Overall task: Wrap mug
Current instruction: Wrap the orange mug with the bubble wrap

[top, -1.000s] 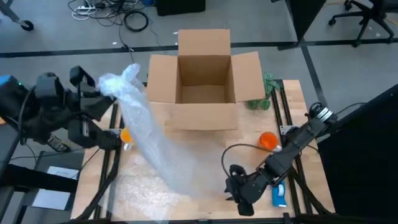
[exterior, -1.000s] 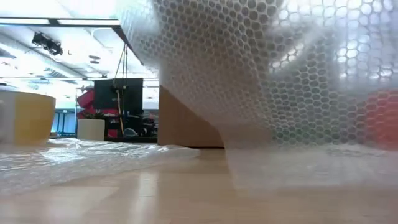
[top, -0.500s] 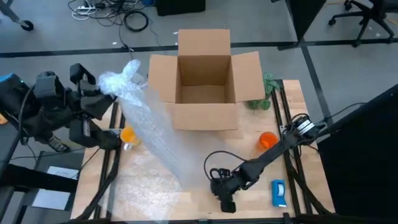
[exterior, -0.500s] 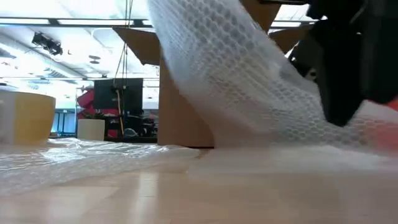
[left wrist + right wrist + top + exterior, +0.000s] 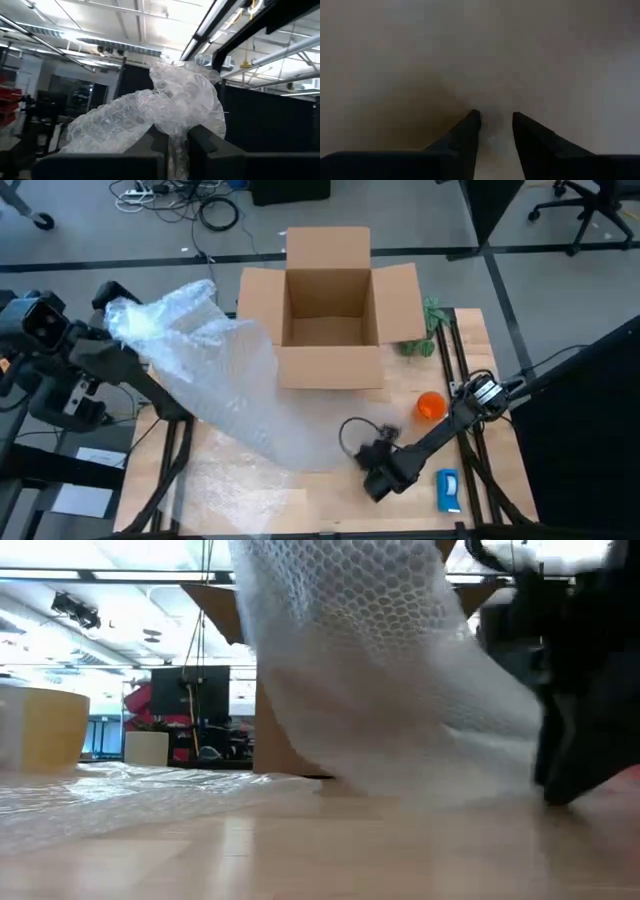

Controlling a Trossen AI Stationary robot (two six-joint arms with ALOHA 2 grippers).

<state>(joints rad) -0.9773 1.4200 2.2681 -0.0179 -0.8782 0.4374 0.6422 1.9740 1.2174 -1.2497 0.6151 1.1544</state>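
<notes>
Clear bubble wrap (image 5: 215,385), bunched at one end in the left gripper (image 5: 118,320), held up off the table's (image 5: 330,500) left edge, well to the left of the open cardboard box (image 5: 330,310). Fingers (image 5: 155,145) of that gripper pinched tight on the crumpled wad, seen plainly in the left wrist view. From there, a long sheet draping down and rightward, passing in front of the box's left front corner and spreading flat on the wooden table below the box. In the low view, the same sheet (image 5: 380,670) hanging as a broad curtain before the box (image 5: 290,730), with more film lying flat along the tabletop. Right of the sheet's lower end, the right gripper (image 5: 378,478), low at the table in front of the box and a little to its right, at the wrap's edge. Narrow gap between its two dark fingers (image 5: 467,132) in the right wrist view, a thin pale fold between them; cannot tell whether truly clamped on it. Further right, the mug (image 5: 430,405), small and bright orange, sitting on the table just off the box's right front corner, uncovered, apart from the wrap and from both grippers. Below the mug, near the table's right front corner, a flat blue-and-white object (image 5: 448,490). Behind the mug, beside the box's right flap, a small green thing (image 5: 425,330).
</notes>
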